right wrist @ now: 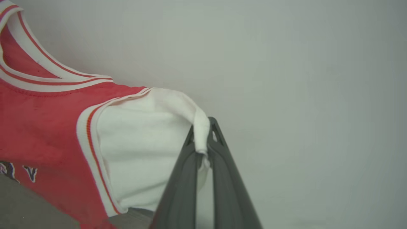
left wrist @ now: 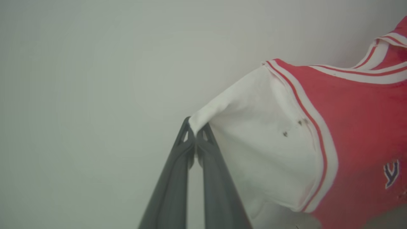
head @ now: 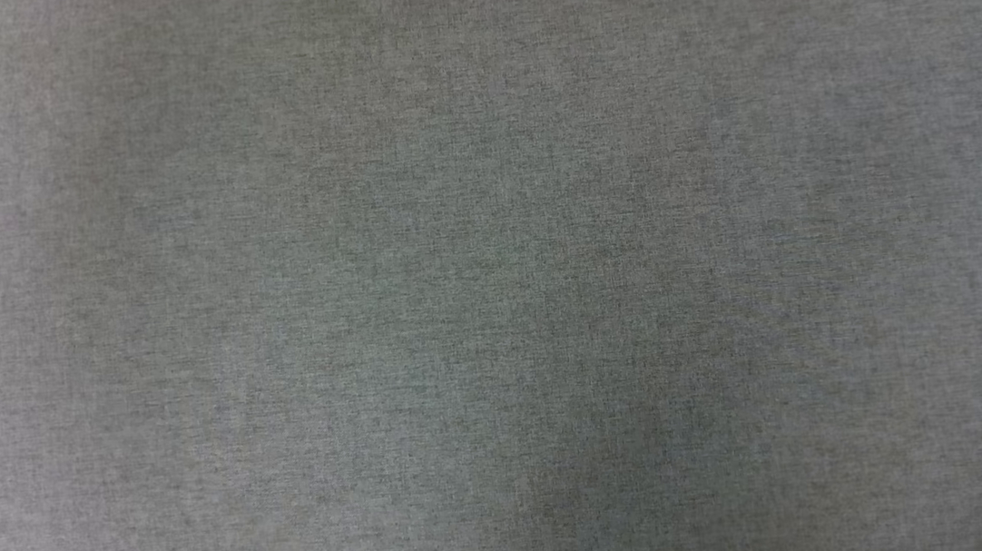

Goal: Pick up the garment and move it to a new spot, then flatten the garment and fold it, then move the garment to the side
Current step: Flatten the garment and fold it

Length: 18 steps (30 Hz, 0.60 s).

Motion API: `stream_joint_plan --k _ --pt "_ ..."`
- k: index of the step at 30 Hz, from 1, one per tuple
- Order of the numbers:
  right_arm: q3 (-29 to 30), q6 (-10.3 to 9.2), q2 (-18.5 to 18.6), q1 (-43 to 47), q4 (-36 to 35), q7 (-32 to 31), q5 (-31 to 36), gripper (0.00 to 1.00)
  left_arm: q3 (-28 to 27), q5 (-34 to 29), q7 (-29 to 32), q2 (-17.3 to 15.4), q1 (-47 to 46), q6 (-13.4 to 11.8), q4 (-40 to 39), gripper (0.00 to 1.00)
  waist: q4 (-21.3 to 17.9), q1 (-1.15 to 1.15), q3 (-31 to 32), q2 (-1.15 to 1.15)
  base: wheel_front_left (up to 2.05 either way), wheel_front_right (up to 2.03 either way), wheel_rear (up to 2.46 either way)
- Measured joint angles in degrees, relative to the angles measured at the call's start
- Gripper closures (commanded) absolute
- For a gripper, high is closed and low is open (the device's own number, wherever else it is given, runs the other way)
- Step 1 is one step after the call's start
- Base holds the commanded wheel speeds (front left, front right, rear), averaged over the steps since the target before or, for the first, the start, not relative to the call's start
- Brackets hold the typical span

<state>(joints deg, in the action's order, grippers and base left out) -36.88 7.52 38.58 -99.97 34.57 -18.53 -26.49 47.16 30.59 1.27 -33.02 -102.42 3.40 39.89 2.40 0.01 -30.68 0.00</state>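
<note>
The garment (left wrist: 353,127) is a red jersey T-shirt with white sleeves and red-and-white striped trim, held up and spread in front of a pale wall. My left gripper (left wrist: 195,135) is shut on the tip of one white sleeve (left wrist: 264,140). In the right wrist view the garment (right wrist: 41,127) hangs at the left, and my right gripper (right wrist: 203,143) is shut on the edge of the other white sleeve (right wrist: 143,143). Dark lettering (right wrist: 30,173) shows on the red chest, and the striped neckline (right wrist: 31,63) sags between the two grips.
The head view looks down on a grey woven surface (head: 491,275). A pale wall (left wrist: 95,79) stands behind the hanging shirt in both wrist views. A grey edge of the surface (right wrist: 28,206) shows under the shirt at the lower left of the right wrist view.
</note>
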Motion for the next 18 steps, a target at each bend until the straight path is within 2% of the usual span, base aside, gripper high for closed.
stream_joint_plan --k 9,14,18 --pt "-6.8 0.00 0.0 12.6 2.2 6.4 -5.4 1.00 2.0 3.4 -4.4 2.0 12.0 1.1 2.1 1.00 0.2 0.00 1.0 0.00 0.00 0.00 0.00" --pt "-10.7 0.00 -0.2 21.4 1.7 10.4 -9.3 1.00 2.9 5.3 -6.9 1.5 22.6 1.1 0.6 1.00 0.1 0.00 3.3 0.00 0.00 0.00 0.00" --pt "-13.6 0.00 0.6 29.4 -0.2 12.7 -11.8 1.00 3.6 7.8 -8.7 1.0 32.7 -0.7 -2.2 1.00 0.3 0.00 5.7 0.00 0.00 0.00 0.00"
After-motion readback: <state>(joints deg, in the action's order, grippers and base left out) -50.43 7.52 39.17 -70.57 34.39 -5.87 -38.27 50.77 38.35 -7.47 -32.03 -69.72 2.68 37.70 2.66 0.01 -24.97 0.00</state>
